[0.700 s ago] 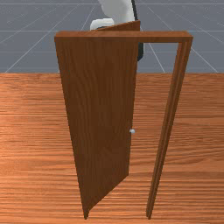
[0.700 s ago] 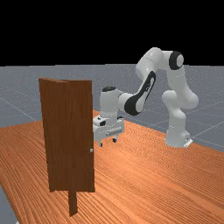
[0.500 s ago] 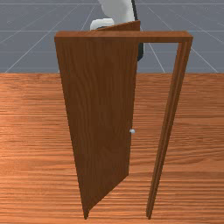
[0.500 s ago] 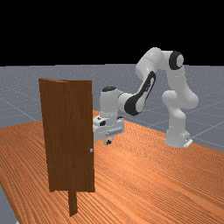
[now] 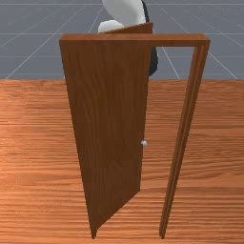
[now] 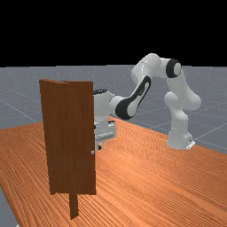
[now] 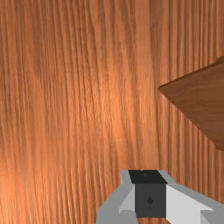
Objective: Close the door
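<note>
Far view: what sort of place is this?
Probably a simulated robot test scene: a white and grey jointed arm shares an orange-brown wooden table with a brown wooden door that has no wall around it, and a grey, line-gridded floor lies beyond.

One door (image 5: 109, 119), one frame (image 5: 176, 40), one knob (image 5: 144, 143)

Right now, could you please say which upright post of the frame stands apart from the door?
The post at the front view's right: a gap separates it from the door, which meets the other post.
</note>
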Controlling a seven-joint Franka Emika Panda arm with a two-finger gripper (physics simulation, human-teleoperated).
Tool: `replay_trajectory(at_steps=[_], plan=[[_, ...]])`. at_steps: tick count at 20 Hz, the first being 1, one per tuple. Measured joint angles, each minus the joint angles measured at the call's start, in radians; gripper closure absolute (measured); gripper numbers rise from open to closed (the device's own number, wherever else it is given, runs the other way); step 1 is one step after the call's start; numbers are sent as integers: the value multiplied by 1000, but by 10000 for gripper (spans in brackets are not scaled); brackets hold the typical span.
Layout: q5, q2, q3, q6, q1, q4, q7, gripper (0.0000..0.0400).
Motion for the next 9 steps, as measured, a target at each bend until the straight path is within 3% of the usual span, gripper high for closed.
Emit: replay_trajectory(at_steps=[2,3,6,9], plan=[[3,120,4,-93,-4,208,-9,400],[5,240,6,-187,-9,425,-18,400],[-2,251,4,-189,7,429,11,400],[-17,298,9,-233,134,518,170,400]])
